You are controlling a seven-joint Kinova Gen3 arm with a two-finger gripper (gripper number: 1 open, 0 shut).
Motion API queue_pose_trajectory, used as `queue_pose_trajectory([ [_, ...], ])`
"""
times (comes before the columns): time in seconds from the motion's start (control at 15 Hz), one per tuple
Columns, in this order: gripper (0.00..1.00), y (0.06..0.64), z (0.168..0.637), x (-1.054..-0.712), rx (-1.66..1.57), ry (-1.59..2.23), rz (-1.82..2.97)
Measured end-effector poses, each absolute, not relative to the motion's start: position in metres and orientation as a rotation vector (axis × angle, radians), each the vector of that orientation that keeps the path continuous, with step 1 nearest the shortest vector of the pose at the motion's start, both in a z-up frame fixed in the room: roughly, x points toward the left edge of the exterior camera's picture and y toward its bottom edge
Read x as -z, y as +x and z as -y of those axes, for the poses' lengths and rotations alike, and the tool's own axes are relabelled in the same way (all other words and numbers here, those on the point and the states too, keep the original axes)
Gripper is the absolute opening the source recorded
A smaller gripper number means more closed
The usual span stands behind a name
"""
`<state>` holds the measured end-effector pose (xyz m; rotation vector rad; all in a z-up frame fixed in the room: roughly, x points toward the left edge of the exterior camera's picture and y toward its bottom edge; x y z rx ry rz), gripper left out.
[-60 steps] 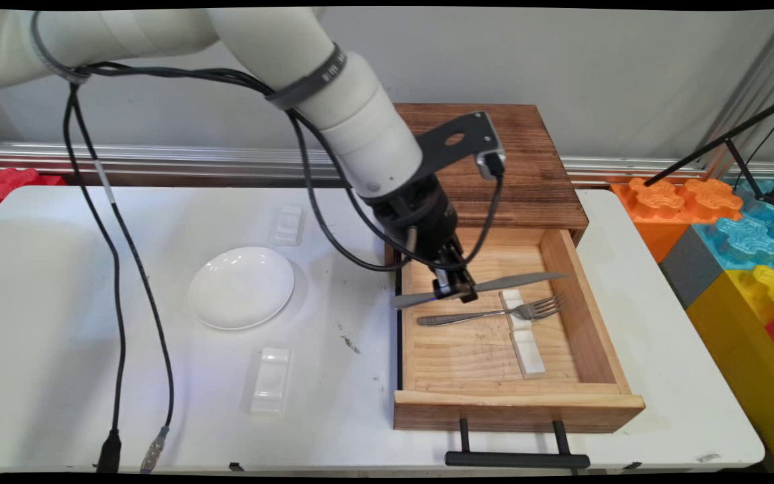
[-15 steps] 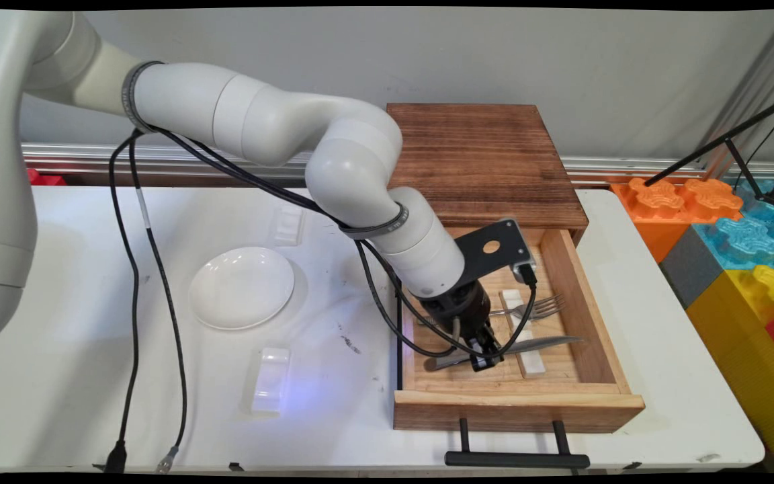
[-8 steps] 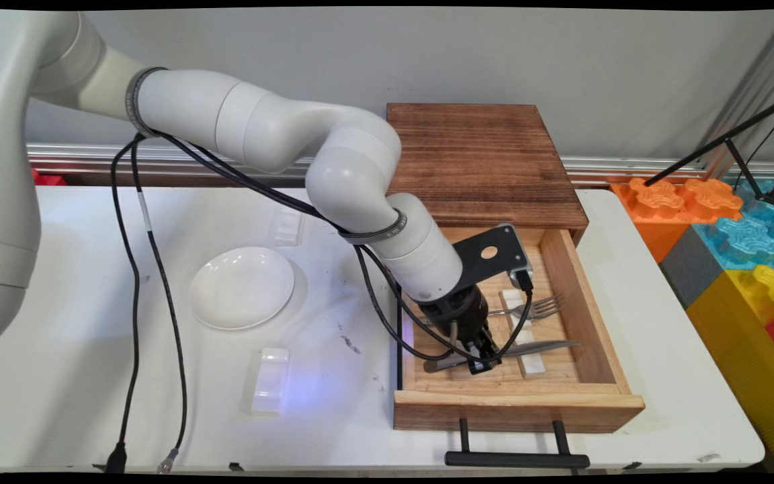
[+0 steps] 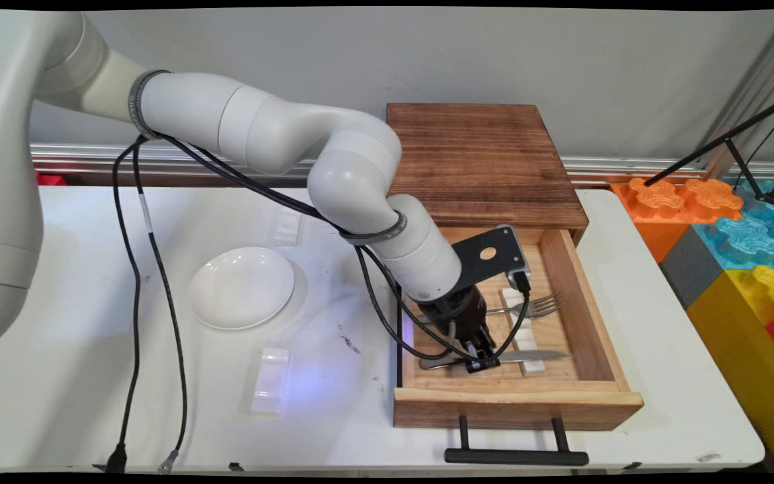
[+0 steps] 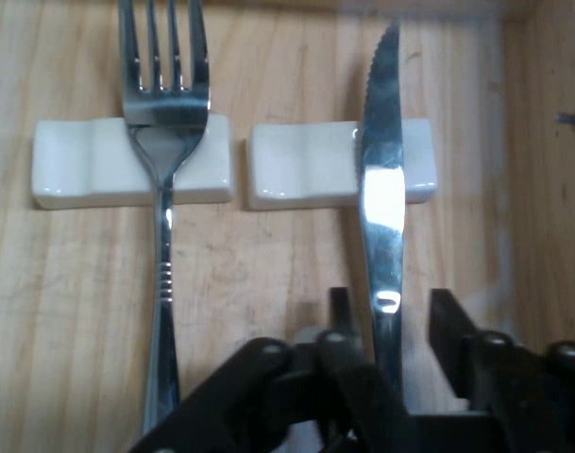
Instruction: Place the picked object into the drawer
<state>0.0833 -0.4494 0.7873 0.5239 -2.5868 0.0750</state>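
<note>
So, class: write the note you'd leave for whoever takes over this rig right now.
Hand: open, low inside the open wooden drawer. Its fingers sit either side of the knife handle, with a gap on one side.
Knife: lies flat, blade across the near white rest.
Fork: parallel beside it, neck on the far white rest.
White plate: on the table, left of the drawer.

The white jointed arm reaches in from the upper left, bends sharply at its elbow and angles down to the right, its black two-finger end effector [image 4: 482, 364] pointing downward with the fingers [image 5: 449, 330] spread slightly apart.
</note>
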Motion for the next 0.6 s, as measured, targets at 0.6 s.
queue_pose_trajectory([
  [0.6, 1.0, 0.0853, 0.4506, -0.7918, -0.069, 0.52, 2.584],
])
